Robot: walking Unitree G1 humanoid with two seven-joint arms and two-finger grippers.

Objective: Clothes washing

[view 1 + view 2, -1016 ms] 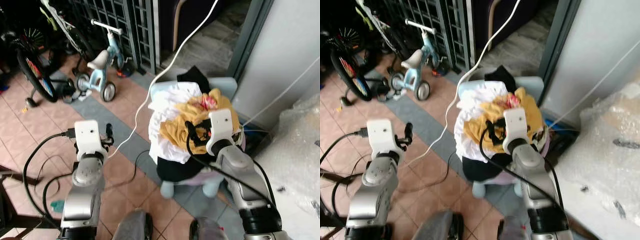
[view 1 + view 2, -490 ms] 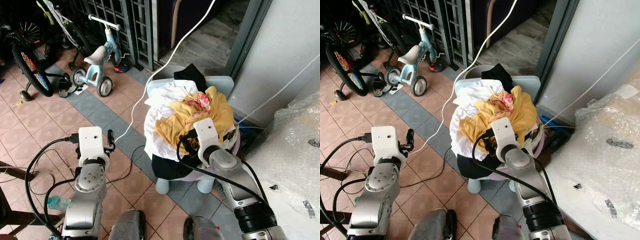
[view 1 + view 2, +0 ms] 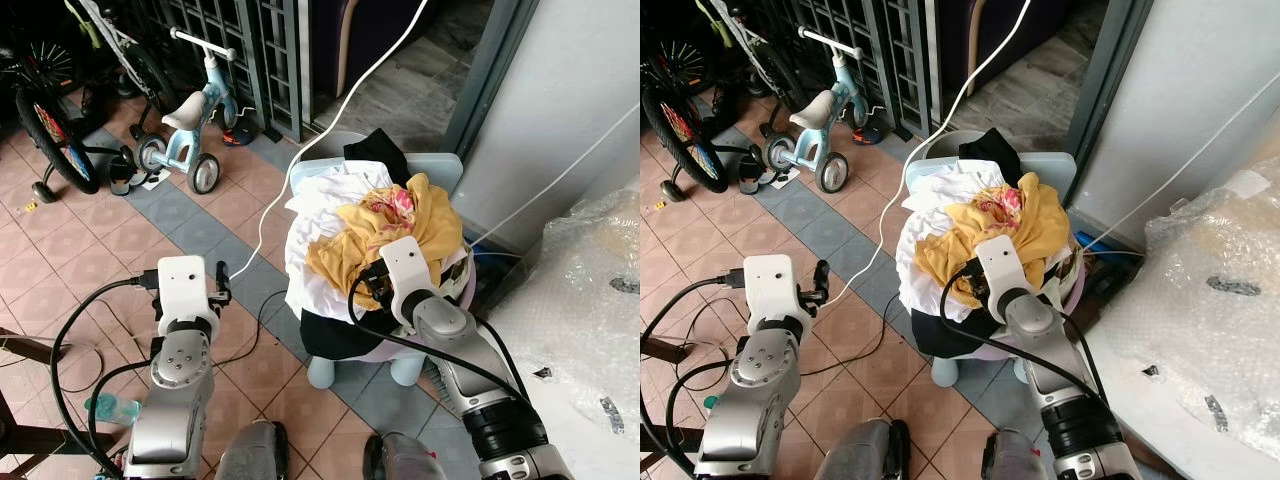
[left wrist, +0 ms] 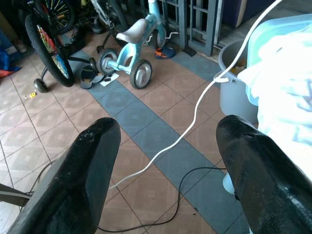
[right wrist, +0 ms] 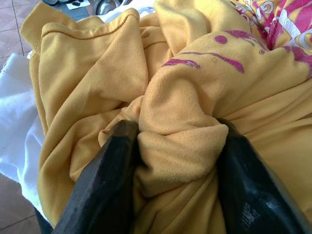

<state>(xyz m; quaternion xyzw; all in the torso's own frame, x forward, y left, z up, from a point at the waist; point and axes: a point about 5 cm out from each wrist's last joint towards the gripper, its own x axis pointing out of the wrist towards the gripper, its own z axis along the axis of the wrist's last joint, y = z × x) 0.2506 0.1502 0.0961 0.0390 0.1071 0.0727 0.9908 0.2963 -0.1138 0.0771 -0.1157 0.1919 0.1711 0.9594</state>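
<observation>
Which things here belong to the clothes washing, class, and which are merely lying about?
Belonging:
yellow garment, pinched by the right gripper
white clothes
black garment
laundry basket

Lying about:
tricycle
bicycles
white cable
bubble wrap

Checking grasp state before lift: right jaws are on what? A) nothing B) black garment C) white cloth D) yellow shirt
D: in the right wrist view the right gripper pinches a fold of the yellow shirt between its fingers.

1 laundry pile (image 3: 375, 235), 1 tricycle (image 3: 185, 120), 2 bikes (image 3: 45, 120), 2 cables (image 3: 330, 110).
</observation>
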